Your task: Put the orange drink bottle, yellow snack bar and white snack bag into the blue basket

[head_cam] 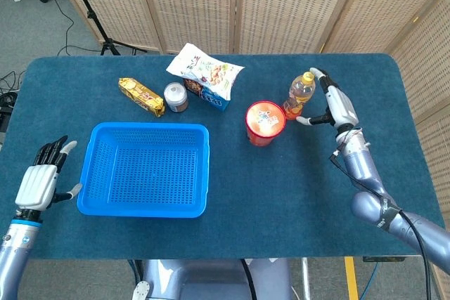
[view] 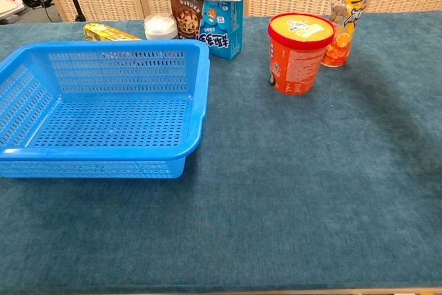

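While your right robot hand (head_cam: 335, 105) sits fingers apart just beside the orange bottle (head_cam: 299, 95), nothing is gripped. Red cup (head_cam: 264, 123) stands just beyond the bottle from that robot hand. Snack bag (head_cam: 204, 69) and yellow bar (head_cam: 140, 96) lie farther off. Left robot hand (head_cam: 40, 183), spread and empty, hovers beside the blue basket (head_cam: 145, 205).

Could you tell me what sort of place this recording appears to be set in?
Probably a lab or studio set up for robot trials: a table covered in blue cloth, woven folding screens closing off the back, and a tripod stand on the grey floor.
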